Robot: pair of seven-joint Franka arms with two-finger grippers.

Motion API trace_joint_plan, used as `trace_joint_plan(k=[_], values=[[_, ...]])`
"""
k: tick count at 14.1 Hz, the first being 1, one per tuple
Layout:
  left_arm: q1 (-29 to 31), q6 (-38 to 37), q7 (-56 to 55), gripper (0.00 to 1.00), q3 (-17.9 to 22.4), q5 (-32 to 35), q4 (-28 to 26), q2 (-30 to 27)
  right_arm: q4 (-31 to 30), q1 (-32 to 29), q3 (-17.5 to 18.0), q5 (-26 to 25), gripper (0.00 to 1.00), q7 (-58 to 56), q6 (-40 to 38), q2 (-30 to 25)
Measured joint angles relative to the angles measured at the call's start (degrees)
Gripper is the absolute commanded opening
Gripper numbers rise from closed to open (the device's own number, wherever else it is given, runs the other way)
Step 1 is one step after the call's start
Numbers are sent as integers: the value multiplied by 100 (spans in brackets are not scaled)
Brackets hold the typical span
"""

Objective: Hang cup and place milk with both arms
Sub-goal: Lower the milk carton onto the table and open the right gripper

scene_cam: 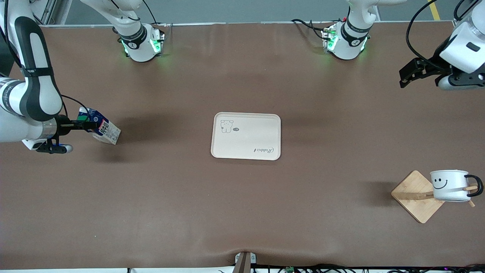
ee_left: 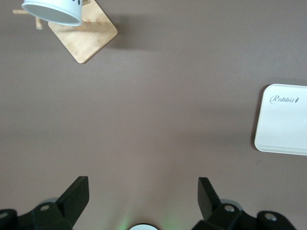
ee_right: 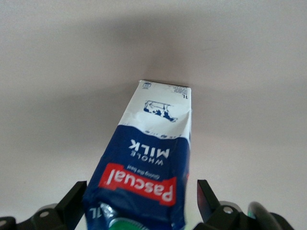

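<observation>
Right gripper (ee_right: 139, 211) straddles the milk (scene_cam: 101, 130) near its capped top, fingers spread, not yet clamping. Thin card walls dent, so squeeze gently there. Left gripper (scene_cam: 411, 75) waits released; the cup (scene_cam: 450, 185) already hangs.

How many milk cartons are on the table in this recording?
1. The milk is at the right arm's end of the table, between the fingers of the open right pincer. None shows on the tray or by the cup.
</observation>
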Motion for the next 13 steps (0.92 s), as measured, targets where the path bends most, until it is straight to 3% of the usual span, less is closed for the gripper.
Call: trace_joint_plan(k=[13], values=[[22, -177, -20, 100, 4, 0, 62, -7, 113, 0, 1, 0, 100, 0, -38, -7]])
